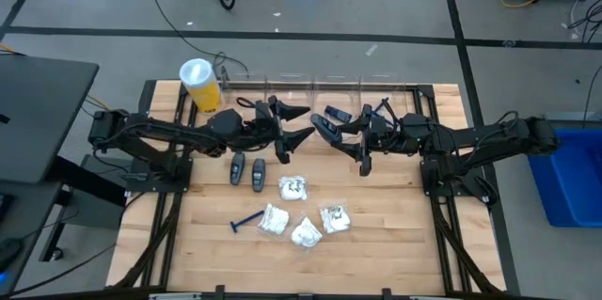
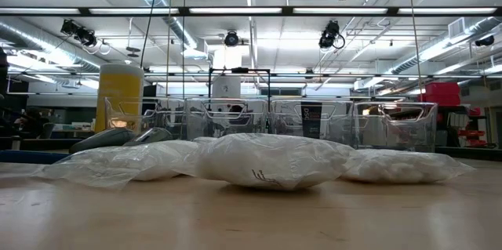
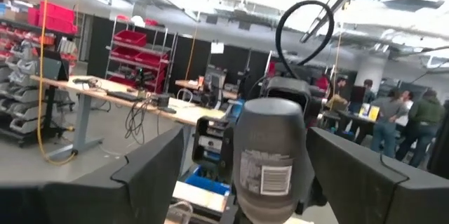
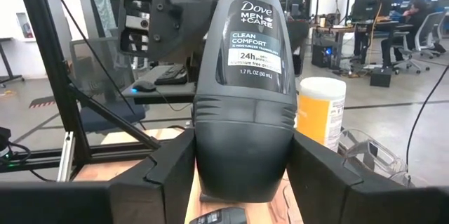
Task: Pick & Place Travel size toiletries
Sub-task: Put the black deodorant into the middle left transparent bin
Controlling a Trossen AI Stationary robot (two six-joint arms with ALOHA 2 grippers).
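Four white packets [image 1: 303,213], one blue razor [image 1: 246,221], two grey ovals [image 1: 247,170] sit mid-frame on my surface [image 1: 395,244]. Right gripper [image 4: 242,161] pinches a deodorant [image 4: 245,83] (upper centre); left gripper [image 3: 270,164] jaws spread. Mostly undone, I reckon.

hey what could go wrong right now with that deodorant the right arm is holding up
The right gripper holds the deodorant only by its rounded lower part, so it might slip or tilt. The open left gripper faces it closely above the table, so the arms could bump. A drop would likely land near the two dark pieces or the white packets.
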